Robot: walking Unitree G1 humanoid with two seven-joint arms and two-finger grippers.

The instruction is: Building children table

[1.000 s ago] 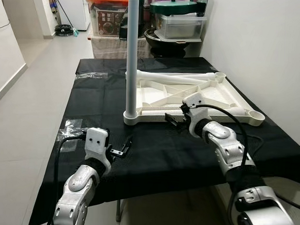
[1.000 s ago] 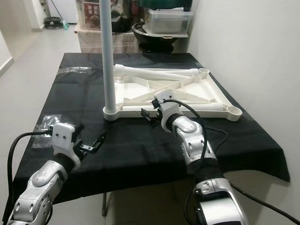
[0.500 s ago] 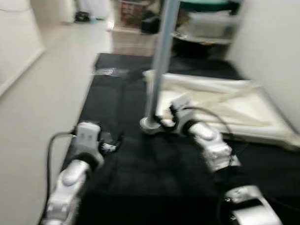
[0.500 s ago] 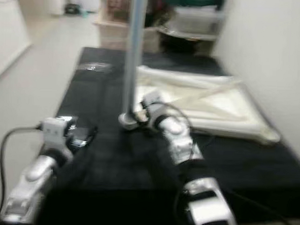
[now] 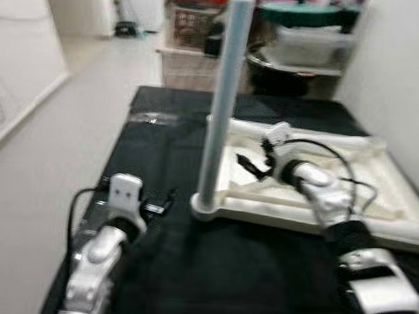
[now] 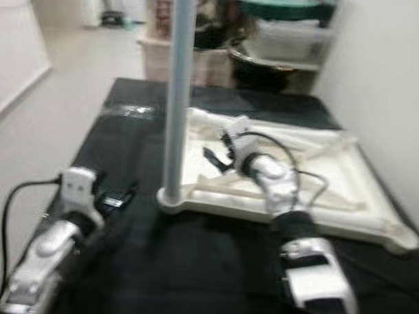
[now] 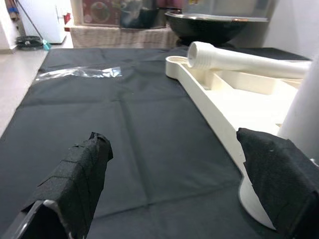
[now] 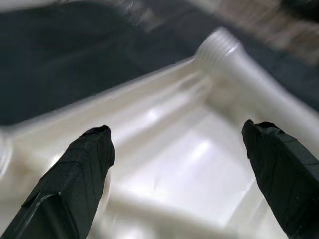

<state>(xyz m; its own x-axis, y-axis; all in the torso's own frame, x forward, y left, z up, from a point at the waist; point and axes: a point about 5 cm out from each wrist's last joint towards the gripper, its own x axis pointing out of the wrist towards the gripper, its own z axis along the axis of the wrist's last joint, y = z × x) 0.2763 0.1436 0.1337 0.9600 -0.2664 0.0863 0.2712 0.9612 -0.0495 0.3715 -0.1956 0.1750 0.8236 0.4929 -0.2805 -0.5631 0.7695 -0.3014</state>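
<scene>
Head views: the upturned cream plastic tabletop [image 5: 373, 197] lies on the black-clothed surface [image 5: 162, 128]; one grey leg [image 5: 221, 109] stands fitted. My right pincer [image 5: 254, 165] hovers over it, wide.

Left wrist view: my left pincer [image 7: 174, 199] gapes empty; a loose cream threaded leg [image 7: 239, 59] awaits fitting.

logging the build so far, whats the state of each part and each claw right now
tabletop: upside down on the black cloth, ribs up
upright leg: standing in the near left corner socket
loose leg: lying flat on the tabletop's far side, threaded end exposed
left claw: open, empty, low over the cloth
right claw: open, empty, over the tabletop
plastic wrap: lying flat on the cloth
</scene>
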